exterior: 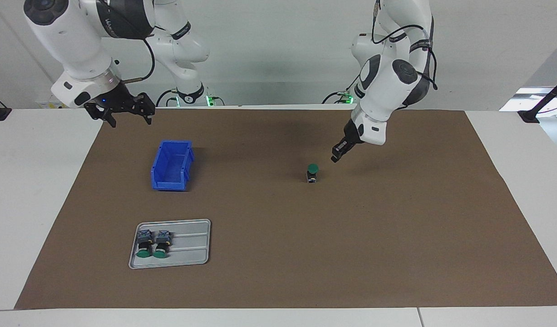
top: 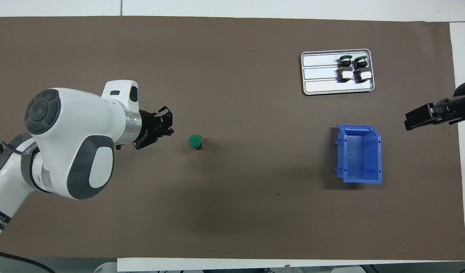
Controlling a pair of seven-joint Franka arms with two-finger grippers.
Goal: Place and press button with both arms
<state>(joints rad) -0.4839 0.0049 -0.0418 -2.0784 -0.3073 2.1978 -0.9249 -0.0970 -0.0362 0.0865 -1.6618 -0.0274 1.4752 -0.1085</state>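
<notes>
hovering closed, left tool point(exterior: 335, 158) just beside upright button point(exterior: 312, 173) mid-mat point(exterior: 396, 250)

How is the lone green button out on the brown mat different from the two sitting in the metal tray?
The lone button stands upright on the brown mat, green cap up; the two tray buttons lie on their sides in the metal tray, caps pointing away from the robots. The lone one sits by itself under the left gripper; the tray pair lie side by side. All three look alike.

Bright, even overhead light; soft shadows on the mat point(exterior: 278, 254); both views sharp.
</notes>
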